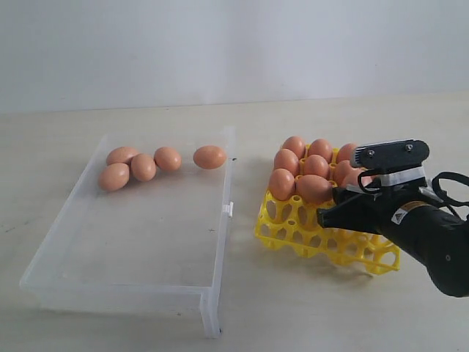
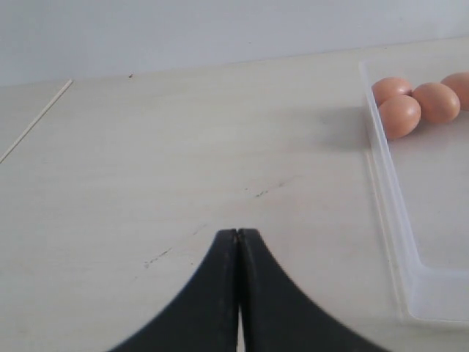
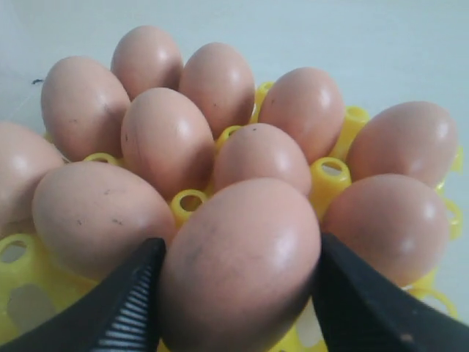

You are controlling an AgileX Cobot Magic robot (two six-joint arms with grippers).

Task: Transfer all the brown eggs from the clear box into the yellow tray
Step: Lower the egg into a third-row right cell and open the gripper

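Several brown eggs [image 1: 143,167] lie at the far end of the clear box [image 1: 220,242]; the left wrist view shows some of these eggs [image 2: 399,116] inside the box wall [image 2: 388,198]. Several more fill the far cups of the yellow tray [image 1: 322,238]. My right gripper [image 1: 324,204] reaches over the tray's near side, shut on one brown egg [image 1: 314,188]. In the right wrist view that egg [image 3: 249,220] fills the gap of the right gripper [image 3: 239,249], both fingers against its sides, above the yellow tray [image 3: 331,176]. My left gripper [image 2: 238,233] is shut and empty over bare table.
The pale table [image 1: 293,308] carries the clear box on the left and the tray to its right, a narrow gap between them. A small latch tab [image 1: 228,210] sticks out of the box wall toward the tray. The tray's near cups [image 1: 352,249] hold nothing.
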